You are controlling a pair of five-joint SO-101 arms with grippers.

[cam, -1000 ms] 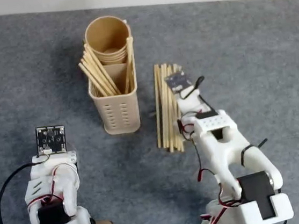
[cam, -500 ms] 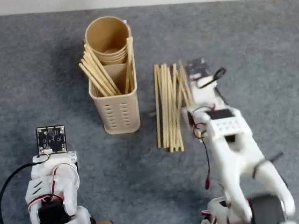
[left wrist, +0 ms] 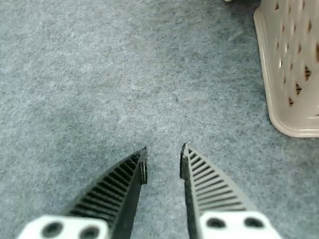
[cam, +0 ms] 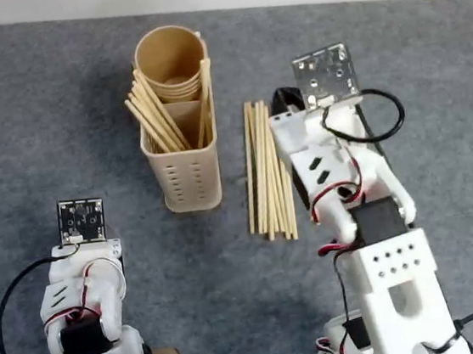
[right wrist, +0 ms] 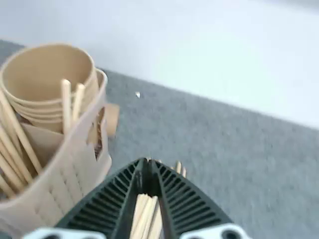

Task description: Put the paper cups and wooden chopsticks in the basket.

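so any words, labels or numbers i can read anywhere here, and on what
No text can be read.
The basket, the cups and the chopsticks show no print.
If the small board on the left arm carries any marks, they are too small to read.

This is a robotics test bench, of the kind found in a lab or a maker's room. A white plastic left arm [cam: 84,305] and a matching right arm [cam: 384,271] stand on a grey felt-like mat [cam: 435,120] before a plain white wall [right wrist: 224,50]. Loose red and black wires [cam: 9,314] and a small bare circuit board [cam: 81,220] hang on them. The props are a cream perforated plastic basket [cam: 190,178] and pale wooden chopsticks [cam: 266,174].
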